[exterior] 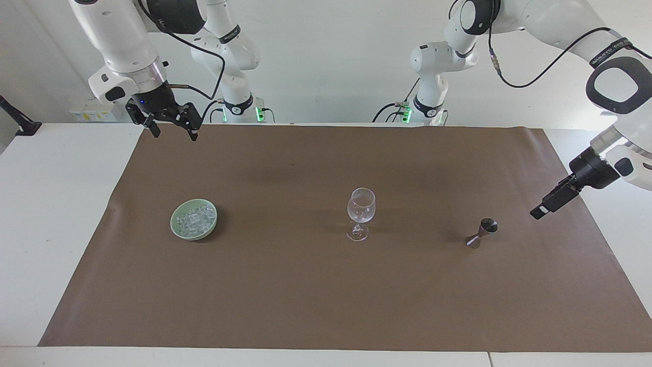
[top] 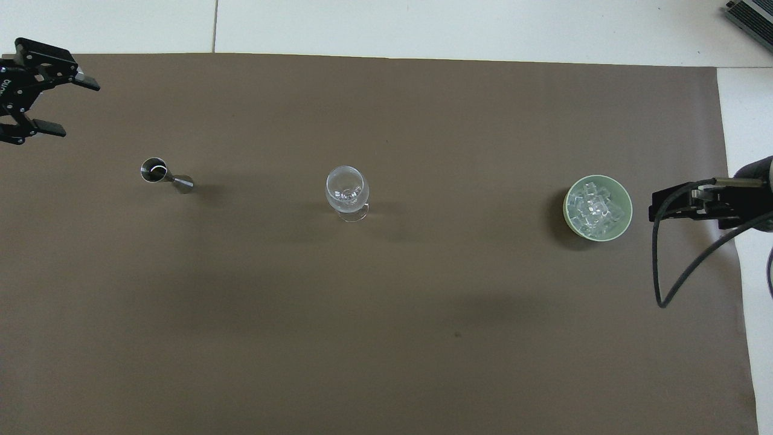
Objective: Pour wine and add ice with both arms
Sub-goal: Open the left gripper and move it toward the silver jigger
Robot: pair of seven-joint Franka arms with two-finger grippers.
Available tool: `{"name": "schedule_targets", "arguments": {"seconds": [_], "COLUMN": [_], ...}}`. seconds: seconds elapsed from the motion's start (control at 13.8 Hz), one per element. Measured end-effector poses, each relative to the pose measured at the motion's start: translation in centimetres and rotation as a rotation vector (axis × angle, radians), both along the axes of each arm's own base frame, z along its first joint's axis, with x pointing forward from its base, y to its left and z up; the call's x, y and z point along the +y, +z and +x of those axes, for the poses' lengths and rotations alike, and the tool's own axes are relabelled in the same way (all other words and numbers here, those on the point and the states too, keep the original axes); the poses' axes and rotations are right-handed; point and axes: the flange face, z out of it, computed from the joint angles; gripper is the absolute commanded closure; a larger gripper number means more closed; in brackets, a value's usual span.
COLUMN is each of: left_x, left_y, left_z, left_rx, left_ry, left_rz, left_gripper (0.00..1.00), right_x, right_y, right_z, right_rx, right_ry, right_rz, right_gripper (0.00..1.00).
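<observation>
Two arms with glossy white shells, dark joint bands and rounded black caps. Silver wrist ring above the right gripper [exterior: 170,122]; both it and the left gripper [top: 51,103] are black. Black cables loop along each arm; green lights at the bases
</observation>
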Motion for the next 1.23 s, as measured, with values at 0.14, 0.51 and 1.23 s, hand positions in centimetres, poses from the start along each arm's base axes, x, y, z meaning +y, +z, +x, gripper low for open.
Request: {"name": "schedule_targets", "arguments": {"seconds": [0.14, 0.51, 1.23], "left_x": [0.7, 3.5, 7.3], "left_y": [-1.3, -4.1, -7.0], "left_z": [0.5, 1.2, -1.2], "left_rx": [0.075, 0.21, 0.478], "left_ry": [0.161, 0.394, 0.572], "left_rz": [-0.091, -0.209, -0.472], "left_gripper": [0.0, 0.0, 0.0], "right_x": [0.0, 0.1, 0.3], "right_y": [0.0, -0.3, -0.3], "right_z": [0.0, -0.4, -0.7], "right_rx": [0.0, 0.033, 0.052], "right_ry": [0.0, 0.002, 0.007], "right_rz": [0.0, 0.0, -0.001], "right_gripper": [0.0, 0.0, 0.0]}}
